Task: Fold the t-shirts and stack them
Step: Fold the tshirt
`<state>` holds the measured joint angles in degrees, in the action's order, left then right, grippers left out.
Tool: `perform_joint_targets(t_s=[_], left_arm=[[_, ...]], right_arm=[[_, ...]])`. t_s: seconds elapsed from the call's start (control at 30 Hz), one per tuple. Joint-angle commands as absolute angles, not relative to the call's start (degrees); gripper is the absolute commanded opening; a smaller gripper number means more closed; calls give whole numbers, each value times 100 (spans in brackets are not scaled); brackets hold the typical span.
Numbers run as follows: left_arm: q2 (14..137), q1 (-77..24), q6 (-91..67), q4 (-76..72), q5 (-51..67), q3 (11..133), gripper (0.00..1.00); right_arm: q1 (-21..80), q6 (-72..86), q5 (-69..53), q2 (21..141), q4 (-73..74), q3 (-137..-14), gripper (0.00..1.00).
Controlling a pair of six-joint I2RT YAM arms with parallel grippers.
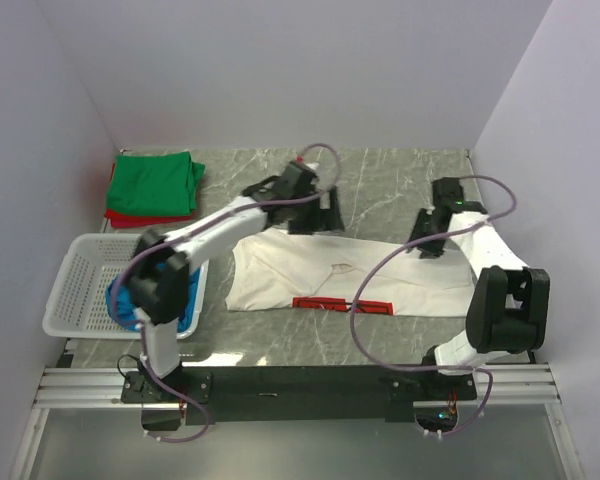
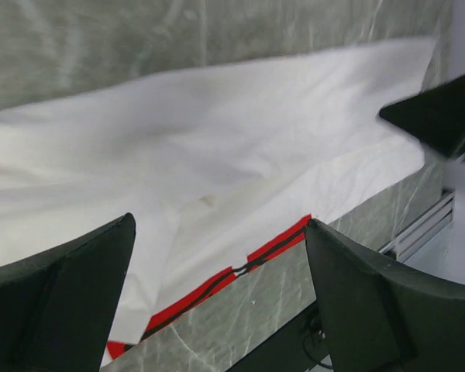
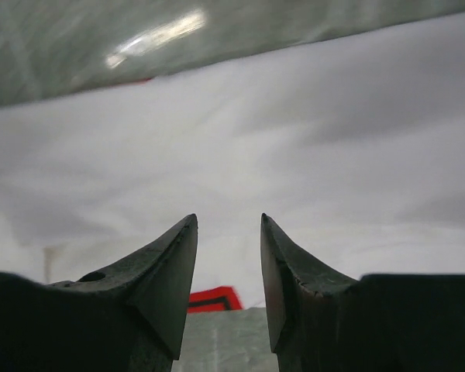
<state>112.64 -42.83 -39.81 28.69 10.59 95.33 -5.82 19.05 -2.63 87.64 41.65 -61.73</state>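
The large white t-shirt lies spread flat in the middle of the table, with a red print strip along its near edge. My left gripper hovers over its far edge, jaws wide open and empty; in the left wrist view the white shirt and red print lie below it. My right gripper is at the shirt's far right part, jaws narrowly open and empty above the white cloth. A folded green shirt lies on a red one at the back left. A blue shirt is in the basket.
A white lattice basket stands at the left near edge, beside the left arm's base. White walls close the table at the back and both sides. The right gripper's black body shows at the right edge of the left wrist view.
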Motion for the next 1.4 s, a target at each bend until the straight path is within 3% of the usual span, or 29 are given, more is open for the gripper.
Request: perform_joint_targets(t_s=[0.0, 0.3, 0.6, 0.77, 1.37], left_arm=[[9883, -3764, -4262, 2628, 450, 8461, 97], [8562, -3068, -4473, 2461, 404, 6225, 98], [8157, -2822, -4746, 2601, 413, 5669, 98], [8060, -2707, -4781, 2716, 422, 5555, 98], [7778, -2496, -4896, 2848, 554, 5555, 98]], right_arm=[[332, 2039, -570, 8517, 4281, -6293, 46], [2591, 2558, -1274, 8981, 3946, -6512, 46], [4226, 2259, -1512, 9896, 3463, -7356, 45], [4500, 1881, -1196, 10475, 3612, -7831, 45], [4913, 1292, -730, 10880, 3304, -7400, 47]])
